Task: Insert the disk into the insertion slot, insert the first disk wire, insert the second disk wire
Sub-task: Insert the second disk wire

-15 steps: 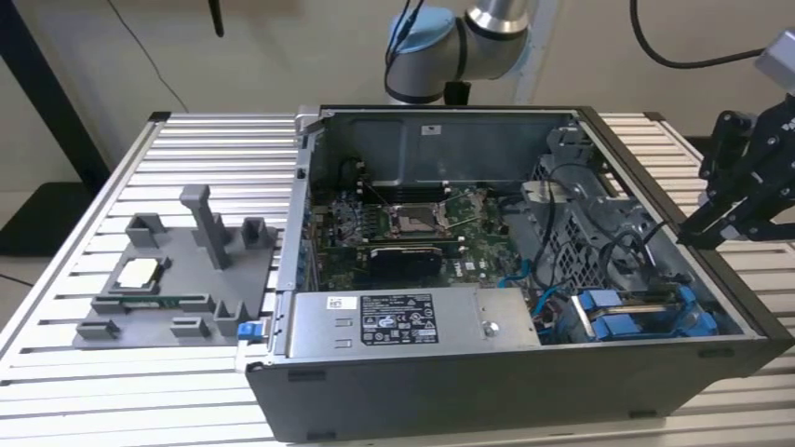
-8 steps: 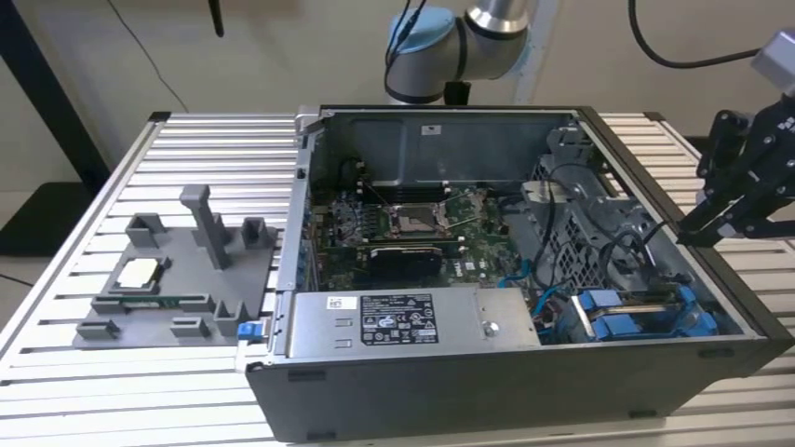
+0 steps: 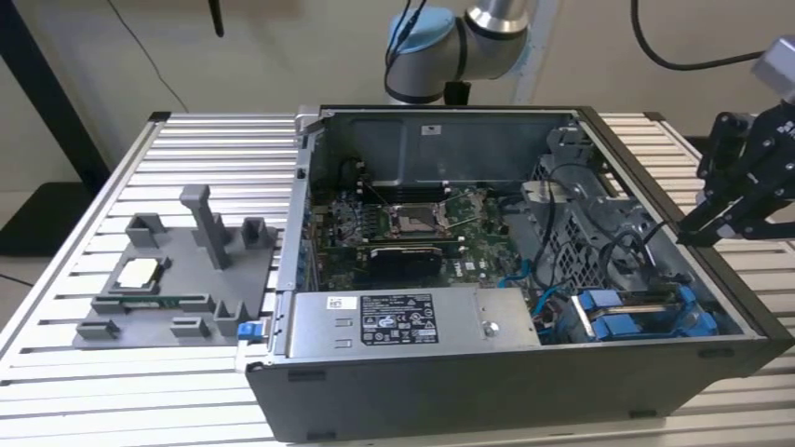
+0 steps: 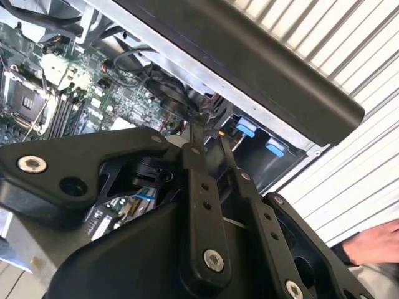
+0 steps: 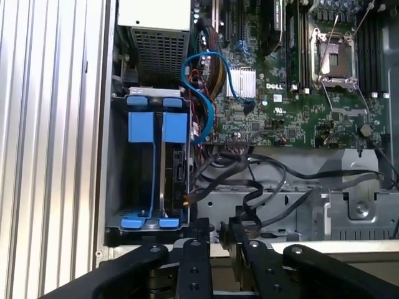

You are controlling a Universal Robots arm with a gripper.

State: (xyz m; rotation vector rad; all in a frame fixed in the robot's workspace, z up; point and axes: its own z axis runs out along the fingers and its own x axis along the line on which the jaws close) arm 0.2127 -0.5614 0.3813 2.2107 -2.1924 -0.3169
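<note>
The tool (image 5: 219, 227) hangs at the rim of the open computer case (image 3: 497, 391), over the side wall nearest it, with its two fingers narrow, a slim gap between them and nothing that I can see pinched there. Just beyond the fingertips, a bundle of black cables (image 5: 240, 168) lies looped inside the case. Past them and off to one side of the tool's line, the disk (image 5: 168, 165) sits in its blue carrier, pushed down into the drive bay (image 5: 115, 168) with the end tabs level with the neighbouring carrier's. The first step therefore looks done. The two wire steps I judge as open: the black leads run towards the disk's end, but whether any plug is seated there I cannot tell (the connector edge is dark and crowded). Further from the tool a blue cable (image 5: 211, 118) arcs over the motherboard (image 5: 280, 93). Beyond those lies the silver power supply (image 3: 397, 321), and farthest off, outside the case, a grey fixture tray (image 3: 174, 279) rests on the slatted bench (image 3: 223, 140)
</note>
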